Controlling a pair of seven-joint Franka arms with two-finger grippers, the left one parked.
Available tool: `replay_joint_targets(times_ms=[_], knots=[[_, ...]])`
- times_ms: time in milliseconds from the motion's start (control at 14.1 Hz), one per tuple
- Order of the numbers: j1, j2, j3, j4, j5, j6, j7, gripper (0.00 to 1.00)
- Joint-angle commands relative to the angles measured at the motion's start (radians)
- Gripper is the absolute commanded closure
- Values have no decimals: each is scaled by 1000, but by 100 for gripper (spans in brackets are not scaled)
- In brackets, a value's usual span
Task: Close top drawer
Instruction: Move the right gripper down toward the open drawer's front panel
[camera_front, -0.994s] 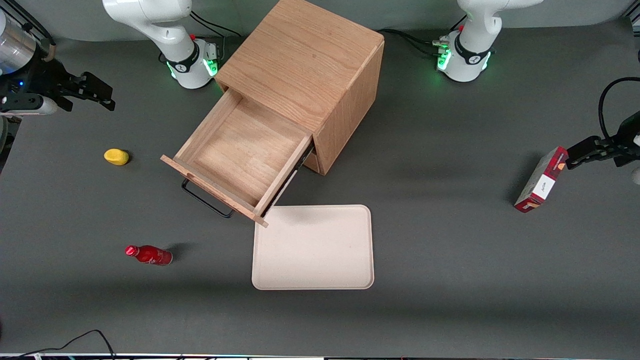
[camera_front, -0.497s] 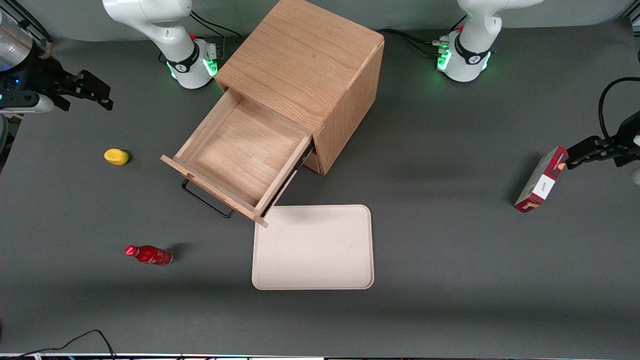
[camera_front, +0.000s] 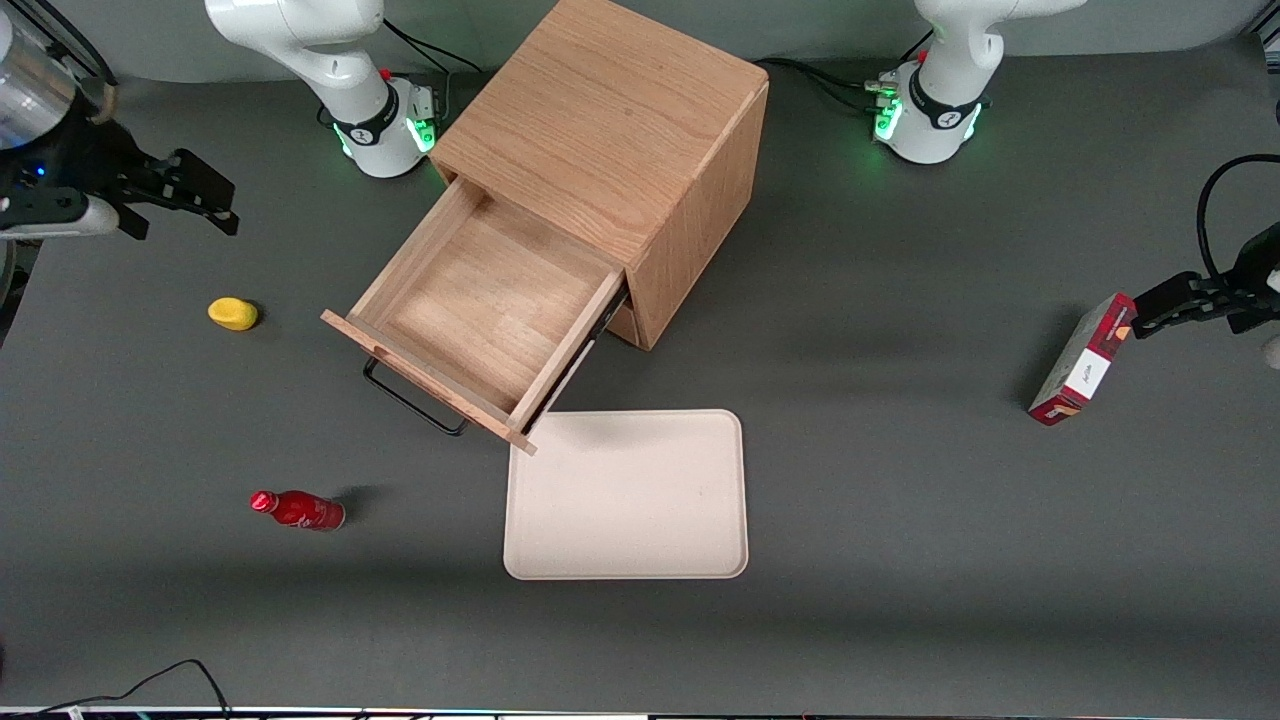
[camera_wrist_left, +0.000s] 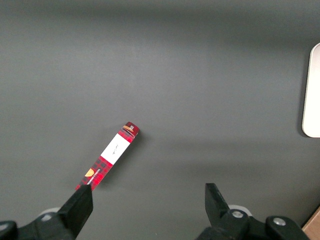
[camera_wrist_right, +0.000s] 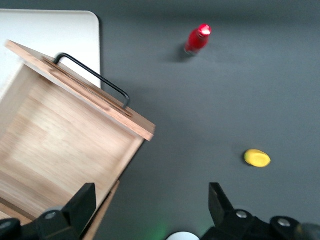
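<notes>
Drawer: shallow light-oak top drawer (camera_front: 487, 310) with thin black wire handle (camera_front: 411, 398), pulled fully out.
Gripper: black two-finger gripper (camera_front: 208, 197), jaws apart, holding nothing, above the grey tabletop (camera_front: 900, 500) at the working arm's end.

Even overhead light, soft shadows; slight blur in right wrist view.

1. No word, brand or number can be read anywhere in the views;
2. The red plaid box (camera_front: 1082, 361) carries a white label with small dark print, too small to read; the same label shows in the left wrist view (camera_wrist_left: 107, 156), equally illegible;
3. The red bottle (camera_front: 298, 509) shows no readable label.
</notes>
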Motion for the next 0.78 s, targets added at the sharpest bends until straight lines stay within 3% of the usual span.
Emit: replay_joint_targets(times_ms=[0,213,710], knots=[[5,134,105,189,-16,-41,80,0],[5,179,200,234,-45,-54,194,0],[5,170,215,232,-30,-87,195,0]])
